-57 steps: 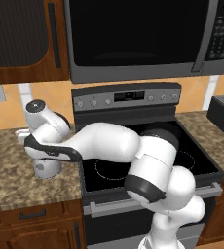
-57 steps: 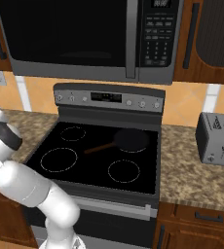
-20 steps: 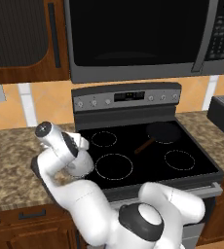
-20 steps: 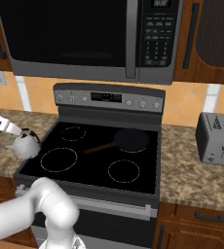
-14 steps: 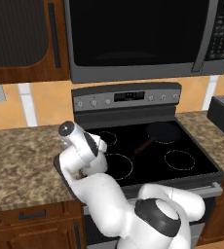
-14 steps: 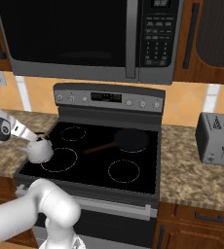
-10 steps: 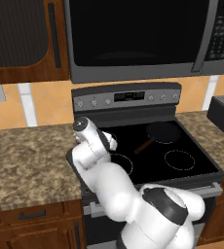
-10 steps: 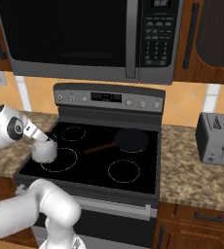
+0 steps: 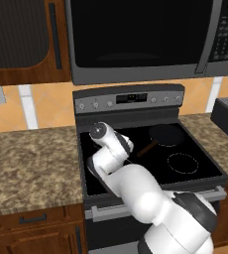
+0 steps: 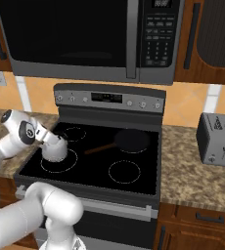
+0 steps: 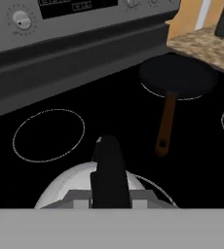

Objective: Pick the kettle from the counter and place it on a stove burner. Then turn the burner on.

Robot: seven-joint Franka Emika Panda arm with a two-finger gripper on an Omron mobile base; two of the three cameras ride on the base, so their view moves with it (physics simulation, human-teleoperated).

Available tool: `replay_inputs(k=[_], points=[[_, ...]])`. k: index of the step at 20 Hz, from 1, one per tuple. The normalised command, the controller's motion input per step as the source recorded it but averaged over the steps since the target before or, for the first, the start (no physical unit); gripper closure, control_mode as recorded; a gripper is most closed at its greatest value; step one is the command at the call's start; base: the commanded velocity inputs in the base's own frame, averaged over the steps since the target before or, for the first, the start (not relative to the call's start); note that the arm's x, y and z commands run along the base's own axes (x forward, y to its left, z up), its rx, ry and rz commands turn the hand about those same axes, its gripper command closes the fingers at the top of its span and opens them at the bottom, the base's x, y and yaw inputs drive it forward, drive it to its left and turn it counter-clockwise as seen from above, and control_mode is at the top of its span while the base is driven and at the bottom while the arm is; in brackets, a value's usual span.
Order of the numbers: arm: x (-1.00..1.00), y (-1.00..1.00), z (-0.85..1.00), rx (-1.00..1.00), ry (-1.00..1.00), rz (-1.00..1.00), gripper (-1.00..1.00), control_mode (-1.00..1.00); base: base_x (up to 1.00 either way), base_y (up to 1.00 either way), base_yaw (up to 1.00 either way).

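The silver-grey kettle (image 10: 55, 149) hangs low over the cooktop's front-left side, above the large white-outlined stove burner (image 10: 60, 165). I cannot tell whether its base touches the glass. My gripper (image 10: 47, 137) reaches in from the left and is shut on the kettle's black arched handle (image 11: 109, 168). In the hand view the kettle's dome (image 11: 77, 187) sits right below the hand, and an arc of the burner circle (image 11: 155, 187) shows to its right. My own arm covers the kettle in the left base view. The granite counter (image 9: 31, 158) lies left of the stove.
A dark frying pan (image 10: 131, 140) with a brown handle (image 11: 165, 124) sits on the back-right circle. A smaller back-left circle (image 11: 48, 133) lies beyond the kettle. Knobs (image 10: 60, 98) line the stove's back panel. A toaster (image 10: 217, 139) stands on the right counter, and a microwave (image 10: 85, 39) hangs above.
My arm has swung right with the kettle in its grip, from the cooktop's left edge to above the front-left burner circle. The pan and toaster have stayed put.
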Motion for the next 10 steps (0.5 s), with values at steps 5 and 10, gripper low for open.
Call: replay_inputs(k=[5, 10], points=[[0.00, -0.07, -0.10, -0.06, -0.01, 0.00, 1.00, -1.00, 0.00, 0.00, 0.00], [0.00, 0.03, -0.09, -0.12, 0.01, 0.00, 1.00, -1.00, 0.00, 0.00, 0.00]])
